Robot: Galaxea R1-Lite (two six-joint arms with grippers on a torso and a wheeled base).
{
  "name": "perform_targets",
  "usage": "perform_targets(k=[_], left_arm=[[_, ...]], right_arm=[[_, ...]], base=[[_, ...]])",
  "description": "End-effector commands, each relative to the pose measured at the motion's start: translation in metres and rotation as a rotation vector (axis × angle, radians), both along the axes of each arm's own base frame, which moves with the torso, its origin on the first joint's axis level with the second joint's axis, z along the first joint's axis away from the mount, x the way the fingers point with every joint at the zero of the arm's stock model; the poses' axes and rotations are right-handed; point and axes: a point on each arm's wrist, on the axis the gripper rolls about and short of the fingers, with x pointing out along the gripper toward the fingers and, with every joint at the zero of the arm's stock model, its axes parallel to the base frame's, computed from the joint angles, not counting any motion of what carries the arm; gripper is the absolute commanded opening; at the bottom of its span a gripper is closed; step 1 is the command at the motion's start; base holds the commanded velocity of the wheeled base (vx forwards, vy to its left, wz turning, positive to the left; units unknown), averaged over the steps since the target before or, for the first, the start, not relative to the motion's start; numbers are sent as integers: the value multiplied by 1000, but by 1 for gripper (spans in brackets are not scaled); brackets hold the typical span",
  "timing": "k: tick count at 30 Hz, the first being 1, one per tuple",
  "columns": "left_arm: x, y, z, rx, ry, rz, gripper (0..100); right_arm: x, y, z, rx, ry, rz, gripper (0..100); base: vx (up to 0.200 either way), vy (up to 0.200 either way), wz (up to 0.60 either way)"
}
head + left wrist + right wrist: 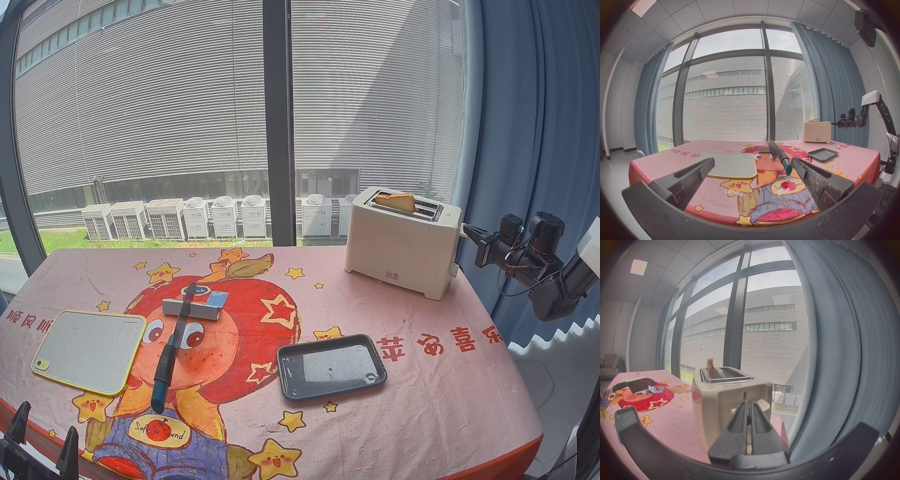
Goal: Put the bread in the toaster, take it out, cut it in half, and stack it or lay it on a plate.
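The bread [395, 202] stands in the toaster's [403, 250] slot, up and leftward of the closed right pincer [467, 232] at the toaster's end, which is far nearer it than the open left pincer [44, 431] at the bench's [437, 387] near corner.

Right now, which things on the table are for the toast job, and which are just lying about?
For the job:
bread, sticking up from the toaster
cutting board
knife
dark plate

Just lying about:
grey block under the knife blade
blue card beside it
cartoon tablecloth
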Motion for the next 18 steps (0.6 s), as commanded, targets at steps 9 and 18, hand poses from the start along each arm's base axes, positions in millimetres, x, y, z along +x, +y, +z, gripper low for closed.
perform_targets(k=[9,18], left_arm=[[0,0,-5,0,1,1,100],[0,0,-5,0,3,1,100]], right_arm=[[2,0,-9,-1,22,1,0],[2,1,-17,-3,46,2,0]], base=[[0,0,0],[0,0,0]])
